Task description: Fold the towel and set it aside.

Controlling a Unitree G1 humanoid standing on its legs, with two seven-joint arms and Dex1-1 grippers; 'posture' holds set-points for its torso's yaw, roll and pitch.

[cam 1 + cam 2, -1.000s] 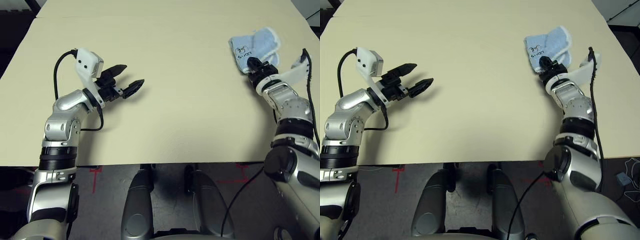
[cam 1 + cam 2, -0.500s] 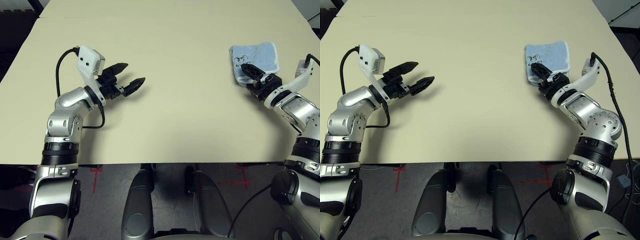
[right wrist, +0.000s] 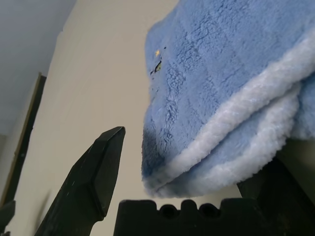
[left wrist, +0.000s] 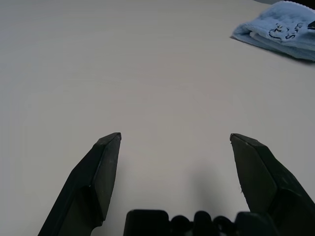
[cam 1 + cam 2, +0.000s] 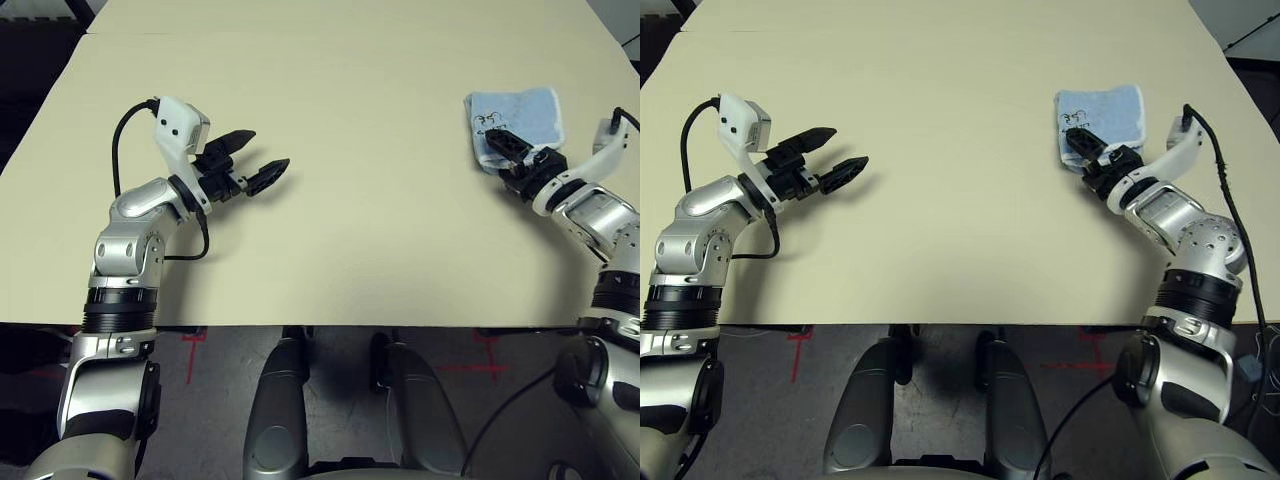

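The towel (image 5: 520,115) is light blue with white edging and a dark scribble near its left edge. It lies folded flat at the far right of the table. My right gripper (image 5: 508,150) is at the towel's near-left corner. In the right wrist view the folded edge of the towel (image 3: 221,98) sits between the open fingers (image 3: 93,172) without being pinched. My left gripper (image 5: 268,148) hovers open over bare table at the left, far from the towel, with nothing between its fingers (image 4: 98,167). The left wrist view shows the towel (image 4: 283,27) in the distance.
The tan table (image 5: 350,200) stretches wide between the two arms. Its near edge runs just below my elbows, and its right edge passes close beside the towel. A black cable (image 5: 118,150) loops by the left wrist camera.
A second ago the towel was bunched up in the right gripper. Now it lies flat and folded; the right gripper has opened and the right arm has drawn back. The left arm has stayed put.
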